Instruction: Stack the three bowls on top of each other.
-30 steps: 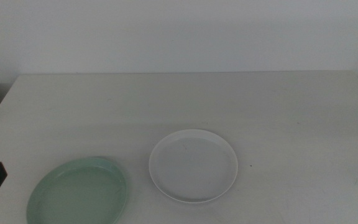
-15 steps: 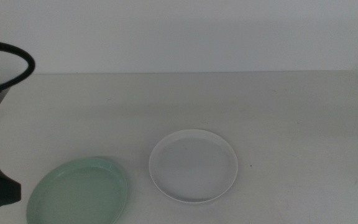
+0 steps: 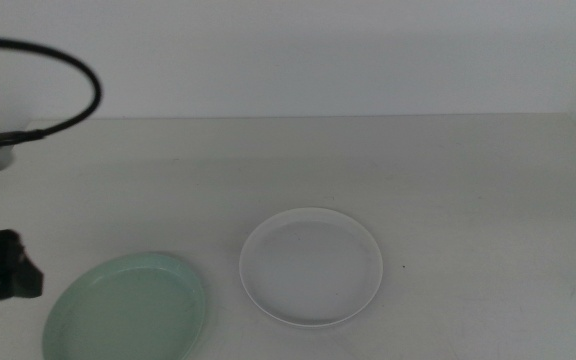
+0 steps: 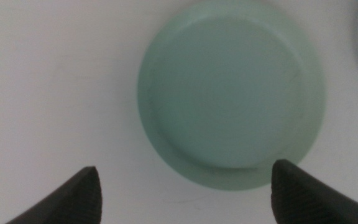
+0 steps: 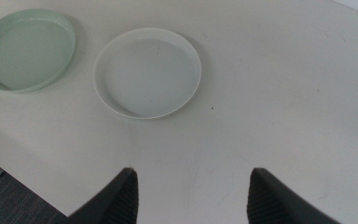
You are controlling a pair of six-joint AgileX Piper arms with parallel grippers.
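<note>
Left gripper (image 4: 182,190) hangs over the table (image 3: 368,160) with its jaws spread wide, right above the green bowl (image 4: 230,93), which lies near the table's front left. Right gripper (image 5: 191,196), also spread, waits back over the front edge. Beside the green bowl, close but apart, sits the white bowl (image 3: 311,266). A black cable (image 3: 68,90) loops at the left.

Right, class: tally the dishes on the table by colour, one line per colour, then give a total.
Pale mint green shallow round dish: 1
White shallow round dish: 1
Grey dish: 0 in view
Total: 2
</note>
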